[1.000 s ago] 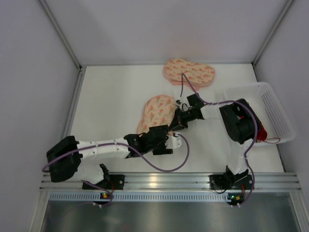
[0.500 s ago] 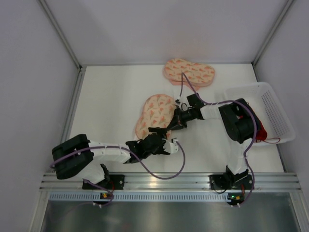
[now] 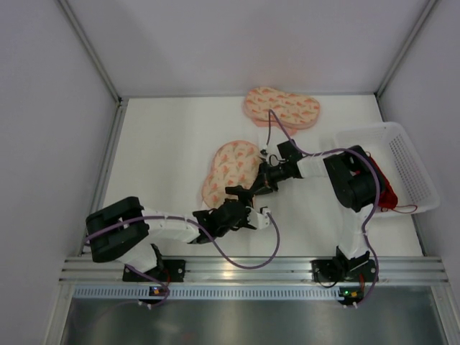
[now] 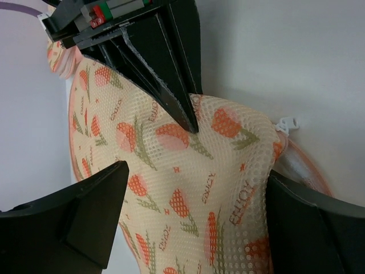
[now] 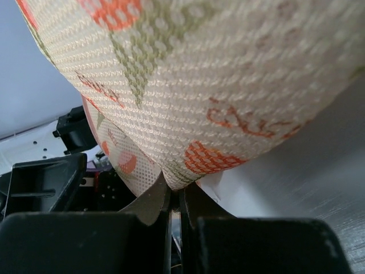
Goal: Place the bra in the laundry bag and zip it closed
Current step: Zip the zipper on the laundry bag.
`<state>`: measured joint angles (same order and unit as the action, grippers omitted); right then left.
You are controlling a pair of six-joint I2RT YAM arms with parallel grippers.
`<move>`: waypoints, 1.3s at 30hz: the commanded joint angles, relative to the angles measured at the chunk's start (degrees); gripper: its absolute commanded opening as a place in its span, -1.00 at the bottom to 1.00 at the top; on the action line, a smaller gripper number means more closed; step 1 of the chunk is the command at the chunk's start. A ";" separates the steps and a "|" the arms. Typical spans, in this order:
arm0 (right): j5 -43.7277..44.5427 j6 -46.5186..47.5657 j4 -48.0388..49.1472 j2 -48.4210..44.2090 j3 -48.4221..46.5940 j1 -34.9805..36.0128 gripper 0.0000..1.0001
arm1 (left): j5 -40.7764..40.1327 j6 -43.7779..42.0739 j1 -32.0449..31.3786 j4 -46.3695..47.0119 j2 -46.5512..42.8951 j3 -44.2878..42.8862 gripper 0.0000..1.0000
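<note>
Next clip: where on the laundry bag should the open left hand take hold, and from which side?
Probably the near lobe of the laundry bag, approached from the robot's side. That end looks tented up off the table because the right hand pinches its edge, and the left hand straddles it with jaws wide.

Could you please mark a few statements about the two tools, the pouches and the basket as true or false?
1. The right tool is shut on the edge of the laundry bag. True.
2. The left tool is clamped on that bag. False: its jaws stand wide open.
3. Only one patterned pouch is in view. False: a twin pouch lies farther back.
4. The white basket sits to the right of the bag. True.
5. The bra lies left of the bag. False: the bra shows red in the basket.
</note>
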<state>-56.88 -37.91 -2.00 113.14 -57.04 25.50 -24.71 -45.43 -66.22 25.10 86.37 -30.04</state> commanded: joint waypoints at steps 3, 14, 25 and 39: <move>-0.16 2.84 -2.39 1.11 -1.59 1.75 -1.00 | 7.53 5.42 -0.67 -16.85 -8.65 -5.55 0.77; 0.46 4.95 -4.94 1.29 -3.52 1.75 -1.00 | 17.50 11.59 -0.76 -38.63 -12.89 -10.03 0.69; 0.90 3.37 -4.42 0.77 -3.17 1.84 -1.00 | 33.23 3.16 -0.76 -56.55 -8.08 -28.11 0.16; 2.48 4.25 -5.73 0.59 -3.43 2.10 -1.00 | 29.82 -0.63 -1.20 -77.04 22.87 -56.95 0.11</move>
<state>-54.98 -34.59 -7.29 114.30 -58.61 26.52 6.57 -44.84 -67.16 -46.33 107.24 -82.59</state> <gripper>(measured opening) 0.022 0.551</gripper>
